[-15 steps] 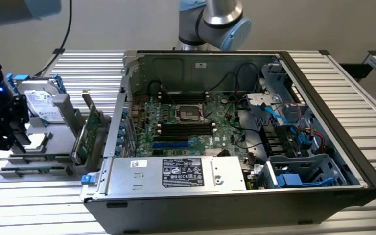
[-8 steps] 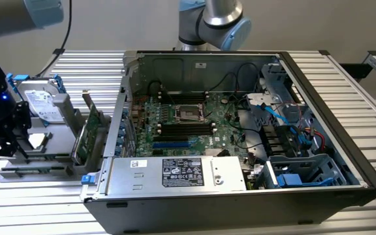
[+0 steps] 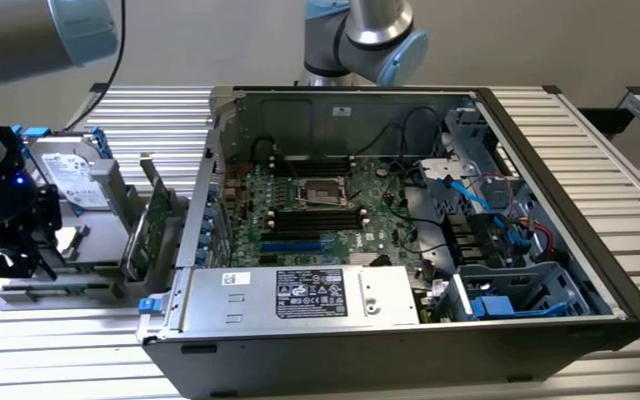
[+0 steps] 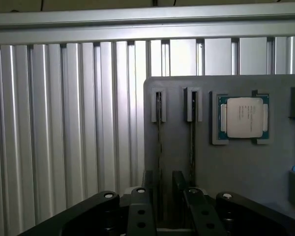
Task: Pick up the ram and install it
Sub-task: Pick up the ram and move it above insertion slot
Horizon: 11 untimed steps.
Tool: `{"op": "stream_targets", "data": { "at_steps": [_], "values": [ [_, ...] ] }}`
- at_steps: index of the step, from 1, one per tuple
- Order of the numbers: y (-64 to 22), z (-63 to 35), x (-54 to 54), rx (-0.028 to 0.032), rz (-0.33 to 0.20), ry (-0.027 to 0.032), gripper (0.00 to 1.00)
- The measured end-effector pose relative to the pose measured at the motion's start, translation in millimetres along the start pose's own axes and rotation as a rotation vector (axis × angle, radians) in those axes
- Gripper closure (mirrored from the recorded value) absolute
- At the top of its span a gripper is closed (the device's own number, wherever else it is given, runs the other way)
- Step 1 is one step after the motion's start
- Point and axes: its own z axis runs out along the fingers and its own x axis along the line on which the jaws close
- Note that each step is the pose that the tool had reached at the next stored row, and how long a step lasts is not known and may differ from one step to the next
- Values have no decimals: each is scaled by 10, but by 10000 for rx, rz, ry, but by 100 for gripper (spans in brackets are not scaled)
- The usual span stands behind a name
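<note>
Gripper (image 4: 166, 179) open, holding nothing, with the ram (image 4: 159, 129) just ahead of it, edge-up in a grey holder (image 4: 176, 140). Probably light, stiff, fragile — best pinched across flat faces, mid-length.

- The exterior view looks down from well back onto the open computer case (image 3: 297, 108) on the slatted table (image 3: 153, 108).
- The wrist view faces straight down, close, past the gripper (image 4: 164, 184) onto a grey holder (image 4: 236, 167).
- Both share that holder.
</note>
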Motion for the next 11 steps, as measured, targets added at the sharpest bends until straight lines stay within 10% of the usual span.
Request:
{"op": "stream_targets", "data": {
  "at_steps": [11],
  "values": [
    [-32, 199, -6, 2, -80, 3, 70]
  ]
}}
